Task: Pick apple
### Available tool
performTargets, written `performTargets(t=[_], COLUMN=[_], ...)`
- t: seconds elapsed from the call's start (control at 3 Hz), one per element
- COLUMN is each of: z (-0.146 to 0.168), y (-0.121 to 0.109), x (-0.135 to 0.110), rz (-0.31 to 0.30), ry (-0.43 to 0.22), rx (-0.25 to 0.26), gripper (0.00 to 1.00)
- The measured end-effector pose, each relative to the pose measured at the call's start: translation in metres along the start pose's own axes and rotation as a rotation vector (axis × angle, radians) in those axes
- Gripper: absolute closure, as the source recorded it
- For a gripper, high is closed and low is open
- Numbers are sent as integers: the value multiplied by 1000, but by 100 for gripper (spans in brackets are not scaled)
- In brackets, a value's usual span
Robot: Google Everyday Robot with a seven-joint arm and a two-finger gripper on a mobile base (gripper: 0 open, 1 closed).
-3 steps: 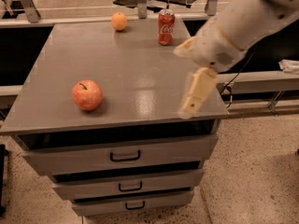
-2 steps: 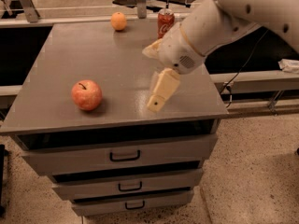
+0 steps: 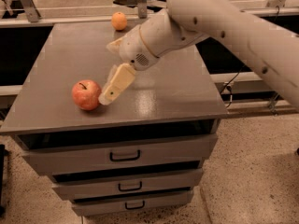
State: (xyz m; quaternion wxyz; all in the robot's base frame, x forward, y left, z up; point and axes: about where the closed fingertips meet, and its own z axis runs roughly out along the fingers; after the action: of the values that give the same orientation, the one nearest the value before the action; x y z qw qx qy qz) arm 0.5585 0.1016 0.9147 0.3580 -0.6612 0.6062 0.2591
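currently, camera view: the grey cabinet (image 3: 182, 94) fills the middle of the frame, with three drawers (image 3: 154, 152) stacked in its front, each with a dark handle. the apple (image 3: 86, 94) sits on the cabinet top toward the 8 o'clock part of the surface, near the front edge. it stands upright with its dark stem at the top and is red-pink with paler speckled patches.

the white arm (image 3: 224, 20) enters from the 2 o'clock corner of the frame and reaches down across the top toward 8 o'clock. the gripper (image 3: 107, 73) is low over the surface, at the apple's 2 o'clock side. the jaws stand released and spread wide. the lower cream finger (image 3: 117, 82) slants down toward 7 o'clock, its tip right at the apple's 3 o'clock flank. whether it touches the skin or stops just short cannot be told. the upper finger (image 3: 114, 45) points toward 9 o'clock, well clear of the fruit. the apple is not between the two fingers, and nothing is gripped.

a small orange fruit (image 3: 119, 21) rests at the 12 o'clock edge of the top, well apart from the apple. speckled floor (image 3: 252, 171) shows at 4 o'clock.
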Motion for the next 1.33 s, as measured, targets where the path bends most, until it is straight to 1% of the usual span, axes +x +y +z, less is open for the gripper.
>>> performTargets(t=[0.33,0.67,1.0,1.33], z=[39,70,88,94], y=[-4,1,8,12], x=[-13,-16,-16,-5], rz=[28,63,81,103], ry=[-51,-66,-64,-51], rx=[-63,-132,-173,-189], gripper=[0,0,0,0])
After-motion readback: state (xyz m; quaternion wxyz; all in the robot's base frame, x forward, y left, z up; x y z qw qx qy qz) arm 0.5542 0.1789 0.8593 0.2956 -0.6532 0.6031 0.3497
